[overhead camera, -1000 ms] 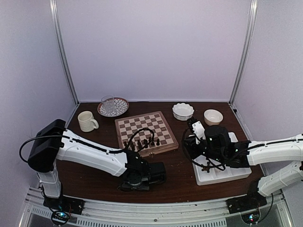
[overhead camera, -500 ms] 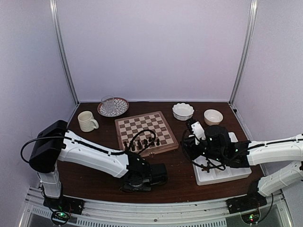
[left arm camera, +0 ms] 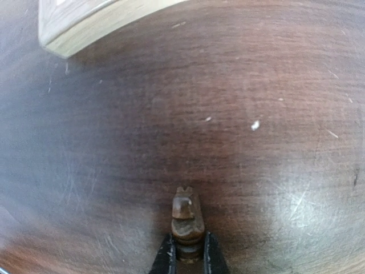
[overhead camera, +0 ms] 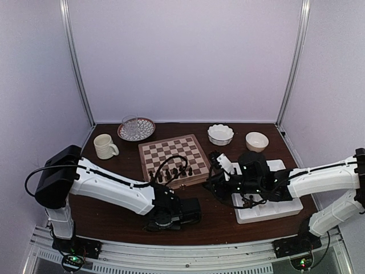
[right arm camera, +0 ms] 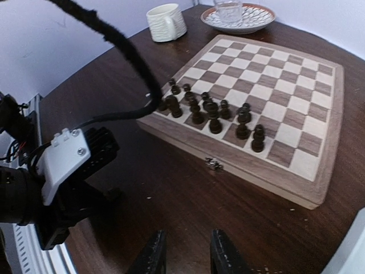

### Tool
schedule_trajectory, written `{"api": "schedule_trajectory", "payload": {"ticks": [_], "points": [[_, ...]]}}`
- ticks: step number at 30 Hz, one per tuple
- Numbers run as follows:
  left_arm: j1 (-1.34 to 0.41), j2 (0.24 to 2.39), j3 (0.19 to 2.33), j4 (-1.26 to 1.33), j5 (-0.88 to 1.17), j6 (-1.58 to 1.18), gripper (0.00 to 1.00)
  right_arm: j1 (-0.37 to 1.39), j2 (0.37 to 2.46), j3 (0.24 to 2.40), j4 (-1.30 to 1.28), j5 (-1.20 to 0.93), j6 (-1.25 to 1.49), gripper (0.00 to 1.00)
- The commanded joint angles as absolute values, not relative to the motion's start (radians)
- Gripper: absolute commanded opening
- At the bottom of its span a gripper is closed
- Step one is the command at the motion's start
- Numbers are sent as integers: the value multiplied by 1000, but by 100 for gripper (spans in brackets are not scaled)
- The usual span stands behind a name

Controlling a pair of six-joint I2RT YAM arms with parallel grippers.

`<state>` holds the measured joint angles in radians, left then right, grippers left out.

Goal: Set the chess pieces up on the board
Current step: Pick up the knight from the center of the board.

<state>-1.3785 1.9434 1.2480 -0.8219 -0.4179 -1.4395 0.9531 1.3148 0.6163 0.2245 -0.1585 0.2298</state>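
The left arm's fingers (left arm camera: 212, 258) are clamped on the base of a dark brown piece (left arm camera: 186, 214) with a notched top. They hold it low over the bare surface (overhead camera: 222, 225), close to its near edge and a little apart from the board's near corner. Whether the piece touches the wood cannot be told.

The board (overhead camera: 174, 149) lies mid-surface. A cluster of dark pieces (right arm camera: 211, 111) stands upright in two ragged rows along its near side.

The right arm's fingers (right arm camera: 153, 254) are apart with nothing between them. They hang over the surface between the board and the white tray (overhead camera: 288, 208).

Along the far edge sit a mug (overhead camera: 105, 146), a plate (overhead camera: 145, 130) carrying a glass (overhead camera: 130, 125), and two bowls (overhead camera: 220, 134).
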Motion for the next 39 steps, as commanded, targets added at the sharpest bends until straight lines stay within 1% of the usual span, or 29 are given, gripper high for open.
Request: {"api": "schedule_trajectory", "payload": {"ticks": [1,4,6,11,15,19,22,24,27,33,36,39], "points": [[-1385,1941,1217,-779,-430,-1334,0,952,1377,675,260,-384,222,29],[-1387,1926,1204,-756,-434,-1233,0,951,1424,707,260,-483,232,30],[-1392,1875,1152,-710,-462,-1196,0,952,1446,719,259,-518,240,31],[-1393,1685,922,-393,-471,-1036,0,953,1472,732,265,-571,265,34],[-1394,1545,757,-97,-423,-831,0,953,1483,733,285,-612,283,36],[-1394,1451,635,90,-371,-676,0,954,1516,745,313,-689,308,40],[-1402,1435,635,89,-368,-593,0,960,1534,758,311,-712,315,43],[-1423,1437,640,87,-405,-546,0,963,1547,767,303,-714,315,46],[-1452,1447,648,100,-444,-499,0,965,1573,781,293,-724,313,47],[-1455,1471,648,136,-466,-499,0,986,1624,820,255,-759,295,45],[-1456,1471,649,142,-485,-513,0,992,1644,835,238,-755,295,50],[-1458,1476,655,149,-481,-507,0,994,1661,845,234,-767,300,52]]}}
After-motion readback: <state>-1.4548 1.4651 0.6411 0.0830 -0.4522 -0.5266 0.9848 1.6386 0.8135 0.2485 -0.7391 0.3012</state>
